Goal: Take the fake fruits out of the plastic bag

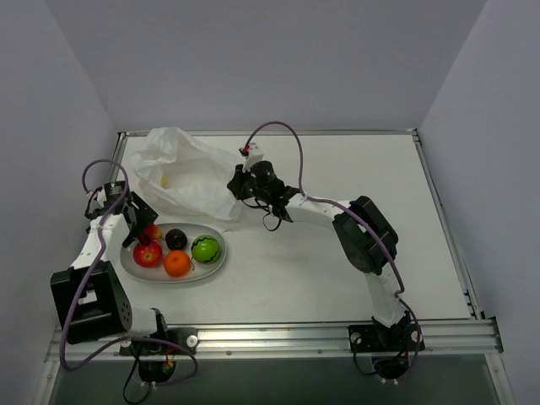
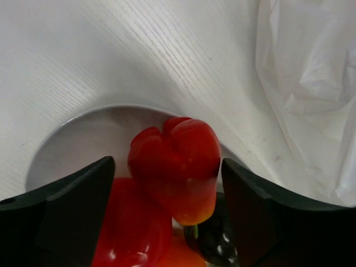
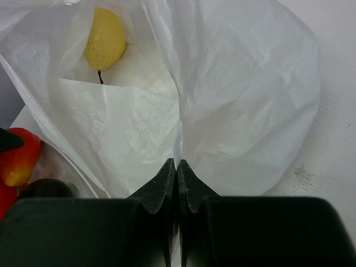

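Observation:
The plastic bag [image 1: 181, 173] lies crumpled at the back left. My right gripper [image 1: 239, 187] is shut on a fold of its right edge [image 3: 177, 167]. A yellow pear-shaped fruit [image 3: 104, 39] lies inside the bag. The white oval plate [image 1: 215, 266] holds a red apple [image 1: 148, 253], an orange [image 1: 176, 264], a green fruit [image 1: 205, 248] and a dark one [image 1: 176, 238]. My left gripper [image 1: 137, 228] hangs over the plate's left end, jaws open. A red-orange lobed fruit [image 2: 178, 161] sits between them [image 2: 167, 167], resting on the apple [image 2: 133, 233] and dark fruit [image 2: 214, 242].
The bag [image 2: 311, 83] lies close to the plate's far rim [image 2: 72, 139]. Grey walls enclose the table on three sides. A metal rail [image 1: 278, 337] runs along the near edge. The right arm reaches across the table's middle.

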